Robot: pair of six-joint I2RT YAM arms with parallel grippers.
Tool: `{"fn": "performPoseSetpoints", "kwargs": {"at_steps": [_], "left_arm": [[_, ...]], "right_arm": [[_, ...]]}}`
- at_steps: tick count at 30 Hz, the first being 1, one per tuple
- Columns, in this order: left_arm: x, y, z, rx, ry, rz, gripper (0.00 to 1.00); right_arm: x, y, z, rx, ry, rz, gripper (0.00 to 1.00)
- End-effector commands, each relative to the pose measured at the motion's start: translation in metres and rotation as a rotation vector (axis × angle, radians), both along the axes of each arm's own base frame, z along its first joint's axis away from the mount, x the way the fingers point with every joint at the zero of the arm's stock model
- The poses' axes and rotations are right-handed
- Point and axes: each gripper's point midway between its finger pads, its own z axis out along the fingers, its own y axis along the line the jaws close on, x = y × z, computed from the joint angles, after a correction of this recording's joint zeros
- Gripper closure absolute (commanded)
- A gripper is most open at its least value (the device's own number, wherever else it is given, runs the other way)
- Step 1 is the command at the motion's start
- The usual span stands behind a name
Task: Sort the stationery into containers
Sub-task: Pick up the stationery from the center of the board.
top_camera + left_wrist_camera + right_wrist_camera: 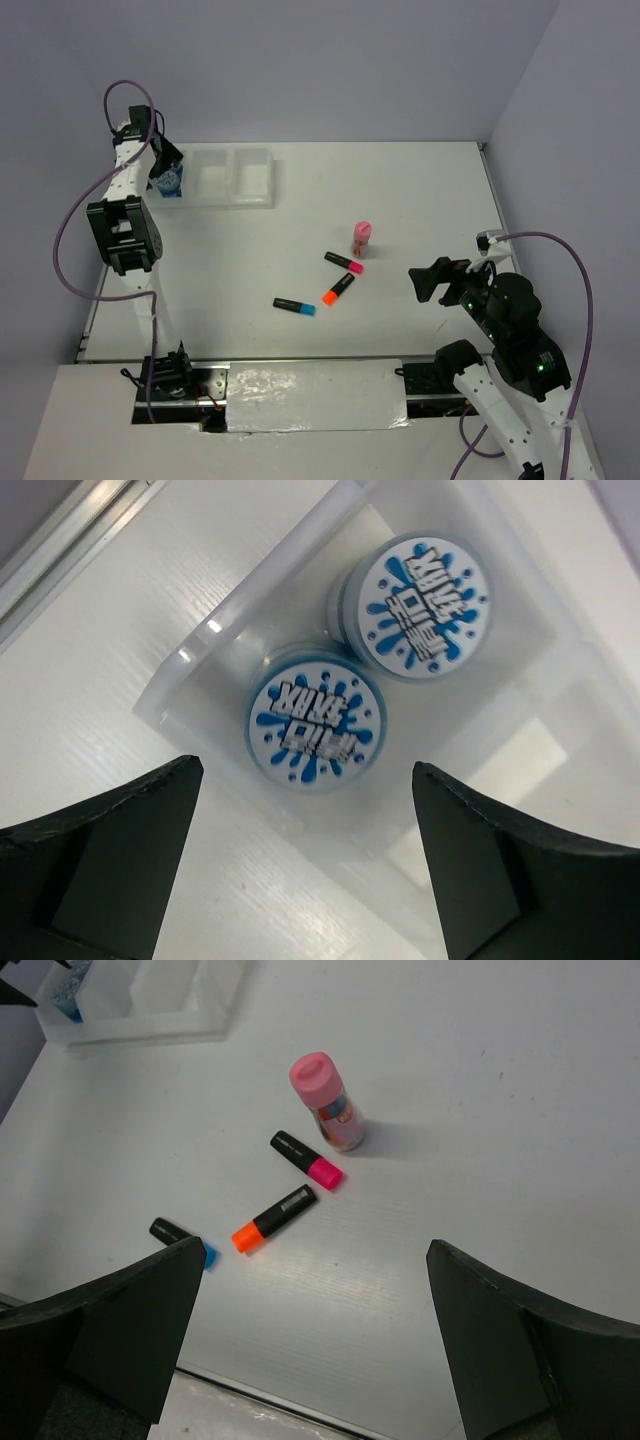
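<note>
The tray [232, 203] sits far off at 11 o'clock on the tabletop [420, 190]. The left end effector [165, 165] hangs right over the tray's left box. Its fingers are spread wide and hold nothing. Below them, 2 blue rolls [313, 728] lie flat side by side inside that box, tops up. So the rolls look done.

4 things wait out on the tabletop, near the middle. The stick [361, 238] stands upright on its end, pink cap on top. The pink marker [343, 263] lies just beside it, at its 7 o'clock. Its long side runs from 10 to 4 o'clock, cap at the 4 end. The orange marker [338, 289] lies near that one and runs from 2 to 8 o'clock, cap at the 8 end. The blue marker [294, 306] lies a bit apart at 8 o'clock and runs almost from 9 to 3.

The right end effector [425, 280] hovers above the tabletop with its fingers spread wide and nothing between them. The pink marker lies at its 9 o'clock and the stick at its 10 o'clock. The right arm is much nearer to all 4 than the left arm. I think it should reach next and turn its fingers to close across a marker's thin side.
</note>
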Motion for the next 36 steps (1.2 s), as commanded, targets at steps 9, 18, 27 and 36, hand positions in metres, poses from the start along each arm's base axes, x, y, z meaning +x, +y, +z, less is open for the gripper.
{"fn": "performPoseSetpoints", "kwargs": {"at_steps": [9,18,27,36], "left_arm": [[-0.11,-0.098,0.166,0.009,-0.249,-0.264,0.01],[-0.232,-0.131,0.119,0.072,-0.24,-0.511,0.01],[-0.265,-0.152,0.104,0.054,-0.392,-0.592,0.01],[-0.263,-0.156,0.092,0.032,-0.34,-0.612,0.01]], "right_arm": [[0.006,0.07,-0.004,0.12,0.19,0.313,0.0],[0.008,0.194,-0.056,-0.183,0.304,0.584,0.0],[0.024,0.249,-0.167,-0.694,0.334,0.798,0.18],[0.03,0.274,-0.213,-0.762,0.376,0.898,0.26]]}}
